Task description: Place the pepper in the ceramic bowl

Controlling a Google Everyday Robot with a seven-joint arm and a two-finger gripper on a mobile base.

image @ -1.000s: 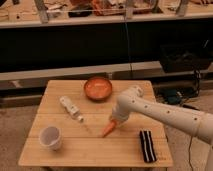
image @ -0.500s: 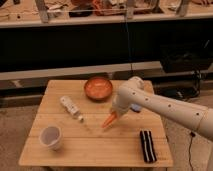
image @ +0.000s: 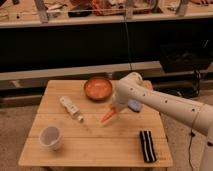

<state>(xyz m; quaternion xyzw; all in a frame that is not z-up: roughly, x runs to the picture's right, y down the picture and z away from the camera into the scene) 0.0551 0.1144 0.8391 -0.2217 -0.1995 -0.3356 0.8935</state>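
The orange pepper (image: 107, 117) hangs tilted from my gripper (image: 113, 111), just above the wooden table (image: 95, 145) near its middle. The gripper is shut on the pepper's upper end. The ceramic bowl (image: 98, 88), orange-brown and round, sits on the table's far side, a short way behind and left of the gripper. My white arm (image: 160, 102) reaches in from the right.
A white tube-like bottle (image: 71, 108) lies left of the pepper. A translucent white cup (image: 50, 137) stands at the front left. A black striped object (image: 146, 146) lies at the front right. A small blue thing (image: 134, 105) shows under the arm. A dark counter runs behind the table.
The gripper has risen from the table with the pepper in it and moved a little towards the bowl. Nothing else has moved.
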